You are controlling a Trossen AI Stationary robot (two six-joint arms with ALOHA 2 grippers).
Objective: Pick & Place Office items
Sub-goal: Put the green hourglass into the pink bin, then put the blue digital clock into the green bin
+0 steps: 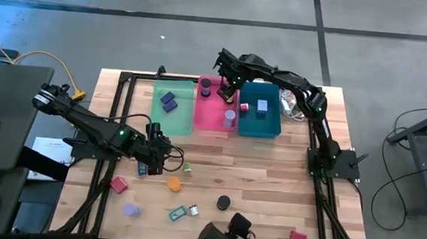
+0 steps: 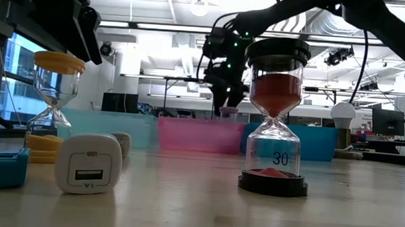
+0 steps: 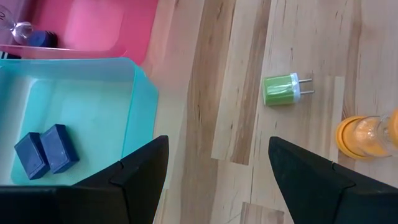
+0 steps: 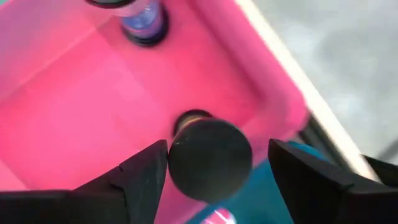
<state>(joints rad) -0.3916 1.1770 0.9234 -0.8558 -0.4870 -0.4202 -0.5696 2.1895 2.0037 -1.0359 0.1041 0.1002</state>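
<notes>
Black-capped sand timer stands upright inside the pink tray, between the spread fingers of the right gripper, which grips nothing. Left gripper, open and empty, hangs left of centre near a green plug.

Grey concrete floor surrounds the table; ceiling lights and left-hand windows brighten the room.
</notes>
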